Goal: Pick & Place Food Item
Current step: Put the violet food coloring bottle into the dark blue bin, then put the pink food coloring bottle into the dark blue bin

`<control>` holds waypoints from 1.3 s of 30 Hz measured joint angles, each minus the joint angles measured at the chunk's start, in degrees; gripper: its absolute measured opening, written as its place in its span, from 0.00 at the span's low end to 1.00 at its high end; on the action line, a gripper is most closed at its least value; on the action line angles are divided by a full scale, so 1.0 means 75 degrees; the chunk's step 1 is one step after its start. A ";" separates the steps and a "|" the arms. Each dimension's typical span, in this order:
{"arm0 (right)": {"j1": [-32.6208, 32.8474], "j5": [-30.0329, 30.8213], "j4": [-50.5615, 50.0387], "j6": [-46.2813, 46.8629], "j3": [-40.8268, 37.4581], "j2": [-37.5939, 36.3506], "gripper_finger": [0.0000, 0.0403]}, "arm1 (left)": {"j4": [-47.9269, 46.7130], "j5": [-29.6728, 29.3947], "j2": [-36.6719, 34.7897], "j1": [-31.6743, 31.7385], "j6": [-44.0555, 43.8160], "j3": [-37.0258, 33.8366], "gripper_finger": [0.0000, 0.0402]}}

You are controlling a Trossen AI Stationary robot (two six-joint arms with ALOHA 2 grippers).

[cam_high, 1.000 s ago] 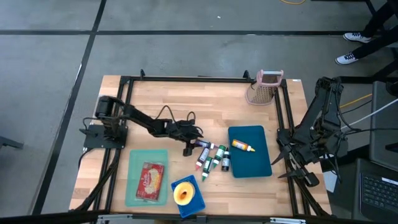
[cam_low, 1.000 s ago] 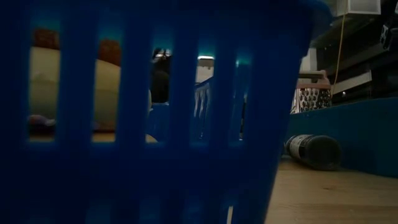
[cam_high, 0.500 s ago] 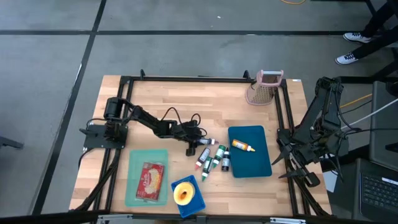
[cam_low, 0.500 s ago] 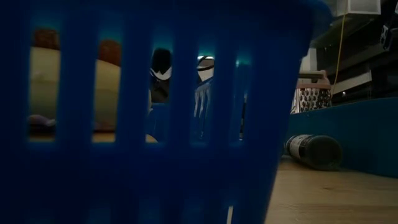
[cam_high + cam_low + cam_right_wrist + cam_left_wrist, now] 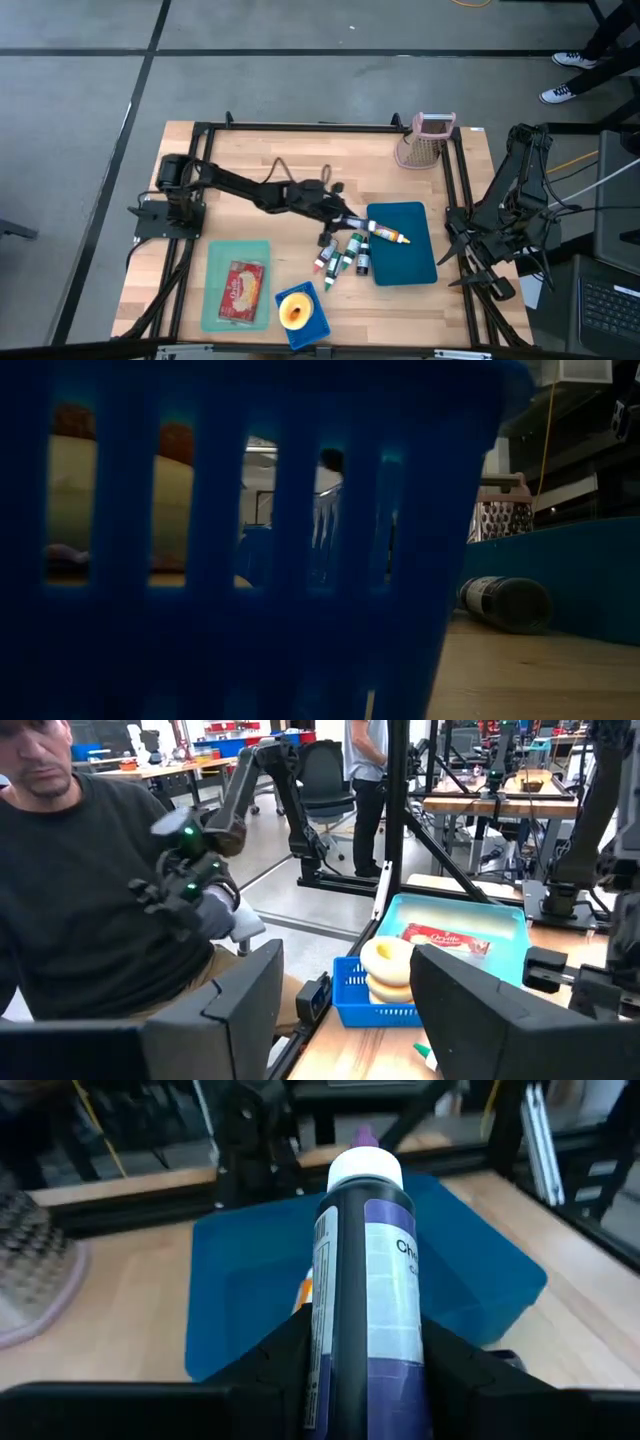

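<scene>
The high view looks straight down on the whole wooden table [image 5: 270, 175] from well above. The low view sits at table height, pressed against the blue basket [image 5: 200, 580], whose slats block most of it. The left wrist view faces the dark blue tray [image 5: 480, 1280] at close range, which the high view shares. The right wrist view looks level across the table edge toward a seated person [image 5: 90, 890], probably just beyond it.

Dark purple-labelled white-capped bottle [image 5: 365, 1290], blue tray [image 5: 402, 245], teal tray [image 5: 215, 290]
</scene>
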 joint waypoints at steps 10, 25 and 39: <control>0.0000 -0.0023 0.0052 0.0027 0.0000 0.0021 0.54 | -0.2154 0.0762 0.1862 -0.0046 0.0679 0.3136 0.30; 0.0000 -0.0227 0.0052 -0.0390 0.0009 0.0038 0.54 | -0.2114 0.1691 0.3127 0.0290 0.0479 0.4628 0.51; -0.1217 -0.5040 0.0913 -0.1220 -0.0288 -0.0108 0.54 | -0.2056 0.2078 0.3039 0.0254 0.0222 0.4619 0.51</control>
